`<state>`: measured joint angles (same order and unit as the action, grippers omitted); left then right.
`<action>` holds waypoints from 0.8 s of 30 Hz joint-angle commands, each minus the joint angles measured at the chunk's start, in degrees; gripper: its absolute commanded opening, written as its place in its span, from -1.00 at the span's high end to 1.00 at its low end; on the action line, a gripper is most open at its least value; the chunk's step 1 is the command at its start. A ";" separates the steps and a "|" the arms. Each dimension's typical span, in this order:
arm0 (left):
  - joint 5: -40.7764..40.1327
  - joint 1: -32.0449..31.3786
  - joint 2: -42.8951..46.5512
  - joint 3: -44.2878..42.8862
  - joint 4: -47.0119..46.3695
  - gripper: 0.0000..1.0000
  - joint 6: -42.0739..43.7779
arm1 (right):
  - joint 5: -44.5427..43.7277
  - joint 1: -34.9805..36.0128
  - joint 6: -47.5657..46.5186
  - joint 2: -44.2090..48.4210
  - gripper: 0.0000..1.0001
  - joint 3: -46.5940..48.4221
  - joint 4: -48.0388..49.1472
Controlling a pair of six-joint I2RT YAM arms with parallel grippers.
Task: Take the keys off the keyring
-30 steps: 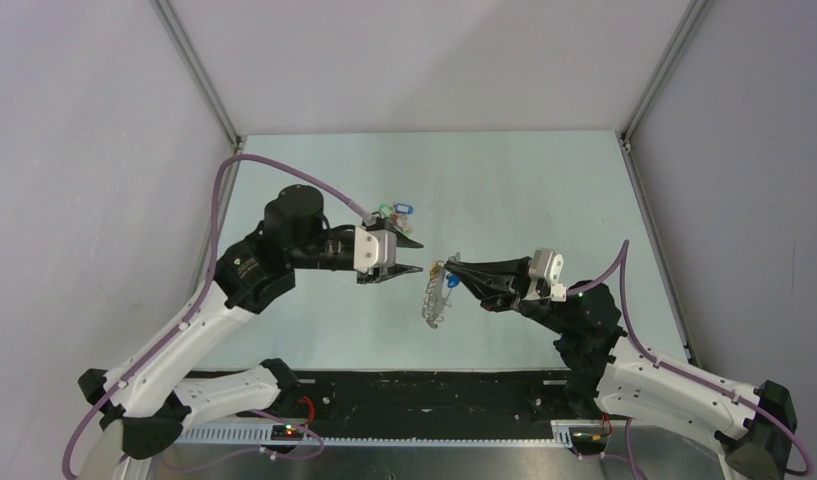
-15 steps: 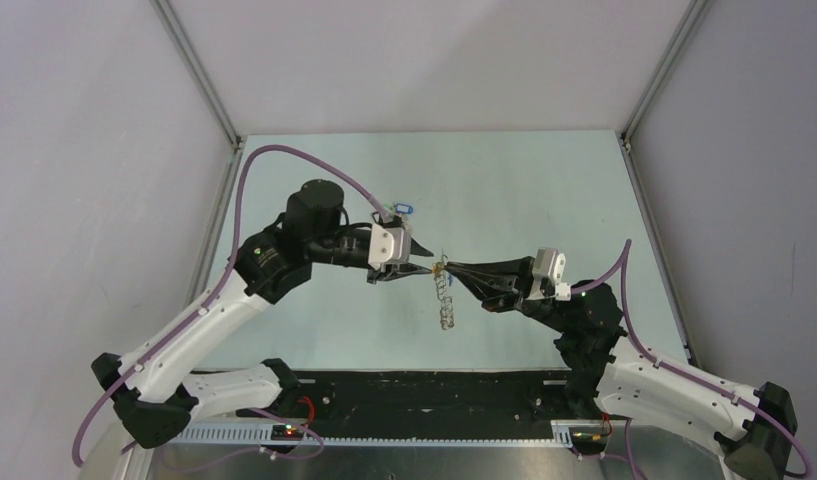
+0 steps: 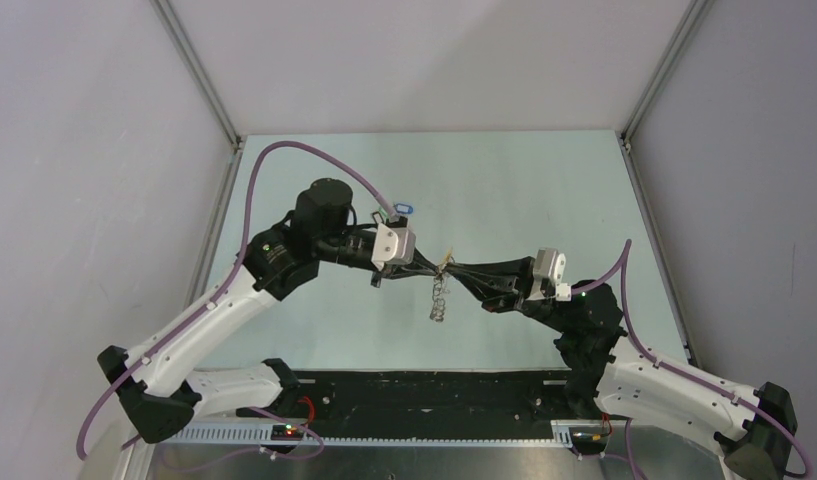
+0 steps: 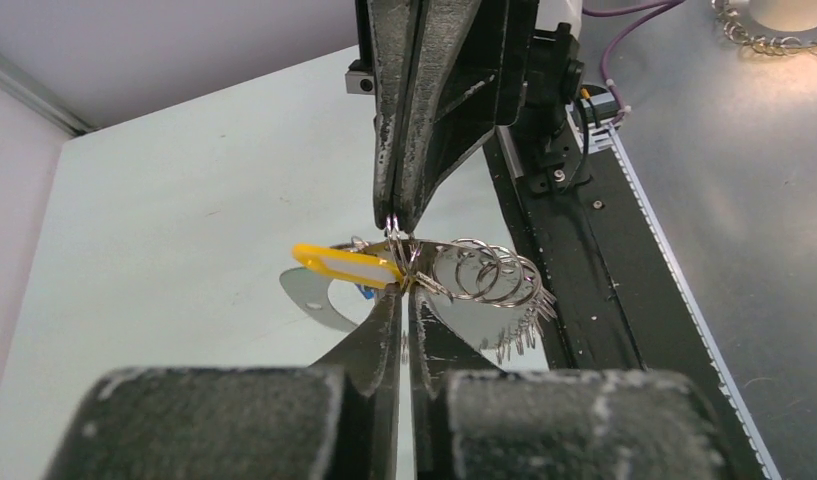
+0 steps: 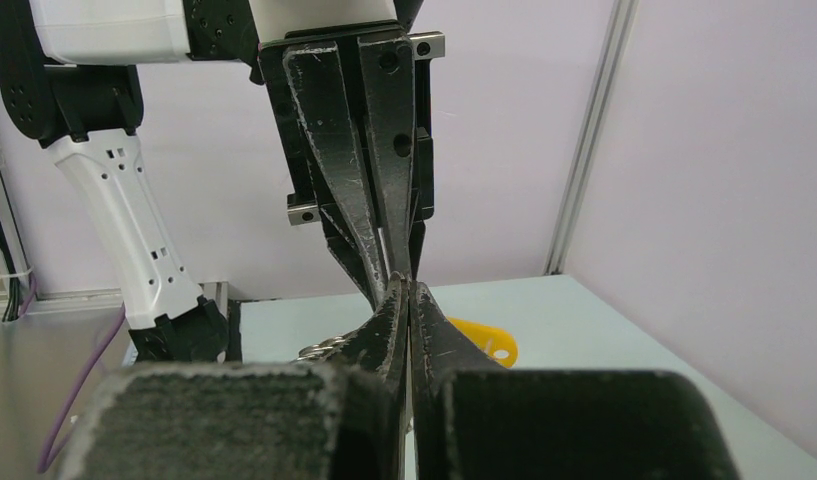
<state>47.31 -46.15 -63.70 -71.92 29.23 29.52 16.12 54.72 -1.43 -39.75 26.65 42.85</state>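
The keyring (image 3: 439, 298) hangs in the air between my two grippers, a tan-grey loop (image 4: 319, 305) fringed with small silvery rings (image 4: 484, 275). A key with a yellow-orange tag (image 4: 344, 265) sticks out from its top, and it also shows in the right wrist view (image 5: 481, 341). A bit of a blue tag (image 4: 366, 293) peeks out under it. My right gripper (image 3: 454, 268) is shut on a small ring at the top of the keyring. My left gripper (image 3: 429, 266) is shut at the ring end of the yellow-orange tag, tip to tip with the right.
A loose blue-tagged key (image 3: 403, 209) lies on the pale green table (image 3: 524, 190) just behind my left wrist. The black strip (image 3: 434, 390) with the arm bases runs along the near edge. Grey walls and frame posts (image 3: 199, 75) enclose the table.
My left gripper, open a second ago, has moved right to the keyring and shut at its top. The hanging loop has swung. The right gripper has stayed in place.
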 commanded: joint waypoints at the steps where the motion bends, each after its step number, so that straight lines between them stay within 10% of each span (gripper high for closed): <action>1: 3.41 -0.43 0.33 -1.52 -1.69 0.97 -0.51 | 0.40 -0.28 0.73 0.37 1.00 0.77 4.26; 14: 1.16 -1.11 -2.76 -1.05 -1.64 0.90 -4.79 | 1.05 -0.51 2.74 -1.72 1.00 0.77 8.02; 19: -1.24 -1.13 0.46 0.47 -1.59 -0.05 -3.86 | -0.27 -0.56 2.87 -0.69 1.00 0.77 6.25; 24: -5.37 -1.07 5.45 3.13 -1.65 -0.21 -1.94 | -0.69 -0.57 2.43 0.35 1.00 0.59 4.68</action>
<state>45.06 -46.89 -63.42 -70.11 28.47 26.00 16.78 54.26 0.54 -40.80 26.63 44.84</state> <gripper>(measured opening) 0.596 0.009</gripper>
